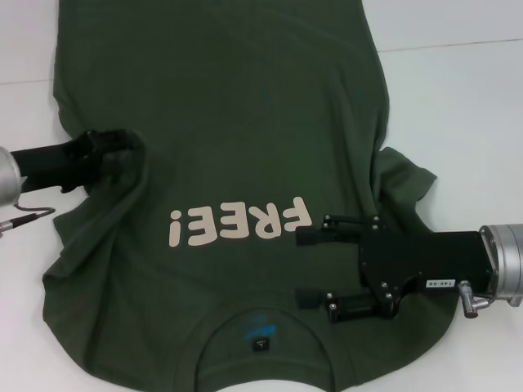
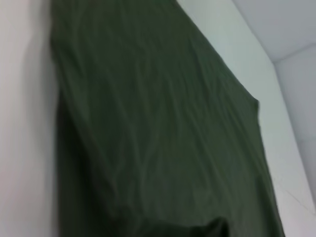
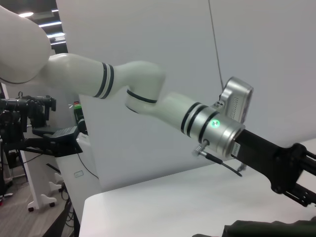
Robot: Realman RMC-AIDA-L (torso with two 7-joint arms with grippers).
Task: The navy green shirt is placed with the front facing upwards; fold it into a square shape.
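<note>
Dark olive-green cotton fills most of the head view: the navy green shirt point(image 1: 237, 163) is spread front-up on the white bench point(image 1: 466, 90), collar at the near edge, hem running off the far edge. Cream "FREE!" lettering point(image 1: 241, 224) is seen across the chest, upside down from this camera. A small neck label point(image 1: 260, 345) sits inside the round collar. The left pincer point(image 1: 122, 151) is seen at the shirt's left side, its tips buried in a raised bunch of cloth at the sleeve; the fingers are half open, but whether they are moving, or letting the cloth go, cannot be told. The right pincer point(image 1: 309, 268) lies over the chest just beside the lettering, its two black fingers point(image 1: 315, 237) set wide apart with nothing between them. The right sleeve point(image 1: 404, 180) is crumpled beyond that arm.

In the left wrist view only the shirt point(image 2: 158, 133) is shown, as a long wrinkled green panel against the pale bench point(image 2: 24, 123); no lettering, collar or fingers are visible here. A darker fold is seen at one edge of the frame.

In the right wrist view the shirt point(image 3: 269, 229) is reduced to a dark strip at the frame edge on the bench point(image 3: 163, 202). What is shown instead is the left arm point(image 3: 148, 96), white with black bands and a green light on its silver wrist, ending in the black body of the left pincer point(image 3: 296, 173), whose tips are cut off. A grey wall and some equipment on stands are seen behind it.
</note>
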